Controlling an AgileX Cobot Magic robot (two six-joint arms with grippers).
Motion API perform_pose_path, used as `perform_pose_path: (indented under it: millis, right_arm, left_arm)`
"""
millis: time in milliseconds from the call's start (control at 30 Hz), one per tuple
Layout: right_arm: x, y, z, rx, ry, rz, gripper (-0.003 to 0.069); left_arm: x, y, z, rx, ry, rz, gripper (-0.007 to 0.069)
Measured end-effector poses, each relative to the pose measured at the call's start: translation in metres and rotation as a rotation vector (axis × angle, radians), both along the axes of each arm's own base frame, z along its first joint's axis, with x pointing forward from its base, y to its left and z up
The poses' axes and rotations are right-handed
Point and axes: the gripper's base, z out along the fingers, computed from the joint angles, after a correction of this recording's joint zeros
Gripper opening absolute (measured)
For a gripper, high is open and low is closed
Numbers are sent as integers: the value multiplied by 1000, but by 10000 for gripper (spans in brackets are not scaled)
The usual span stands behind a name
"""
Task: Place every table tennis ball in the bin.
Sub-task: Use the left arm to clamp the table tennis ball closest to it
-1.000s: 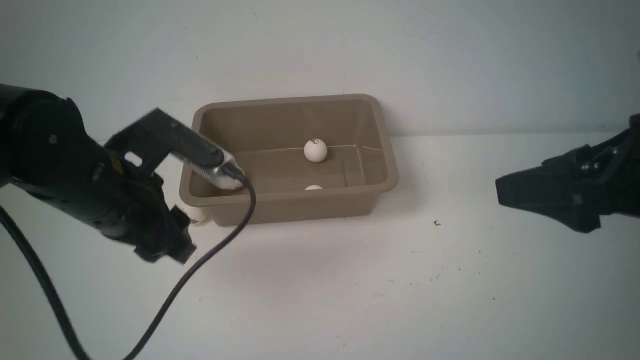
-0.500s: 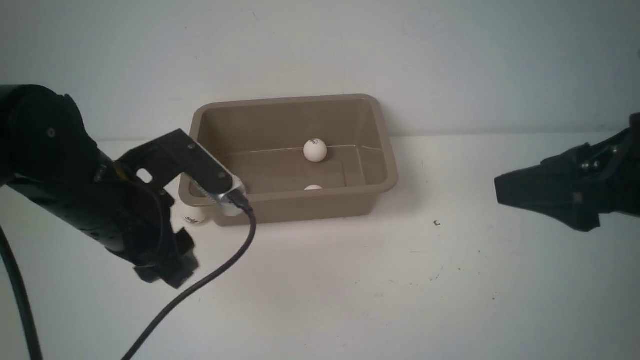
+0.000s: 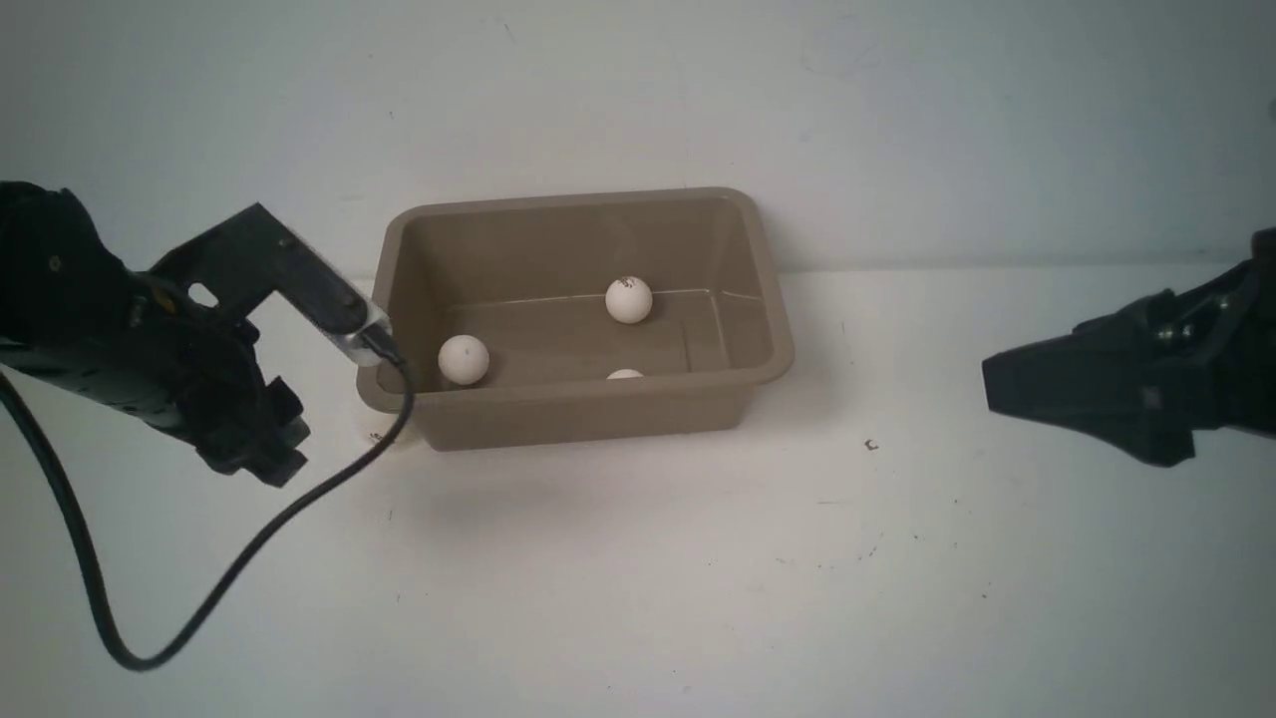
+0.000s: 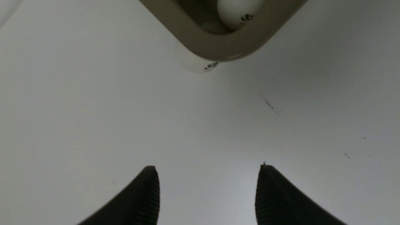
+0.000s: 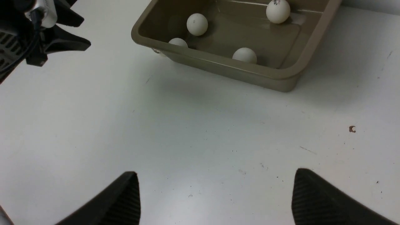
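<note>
One stray ball (image 4: 201,65) left, tucked under the bin (image 3: 578,391) corner on the tabletop (image 3: 698,558)!
Other balls lie inside. Left fingers (image 4: 150,193) and right fingers (image 5: 125,200) both spread, empty. It's feather-light, smooth, likely to skitter: pinch gently across its widest middle.

You see a taupe-brown bin (image 3: 768,299) holding matte white balls (image 3: 464,359), one (image 3: 629,299) with a small dark logo on top. The table (image 3: 698,578) is white with faint dark specks. Both arms and the cable (image 3: 249,538) are black.
</note>
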Motion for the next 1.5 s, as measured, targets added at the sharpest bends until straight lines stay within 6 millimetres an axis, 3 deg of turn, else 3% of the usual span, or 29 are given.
perform_pose_path:
  millis: [267,500,667,1033,1500]
  right_arm:
    - [0,0,1,10,1,-1,588]
    - [0,1,1,11,1,-1,588]
    - [0,1,1,11,1,0,588]
    - [0,1,1,2,-11,10,588]
    - [0,1,1,6,-12,12,588]
  left_arm:
    - [25,32,-28,-85,-90,-129,374]
    - [44,66,-49,-205,-289,-229,374]
    - [52,69,-65,-208,-353,-300,374]
    - [55,61,-116,-370,-268,-362,374]
    - [70,62,-137,-466,-277,-320,374]
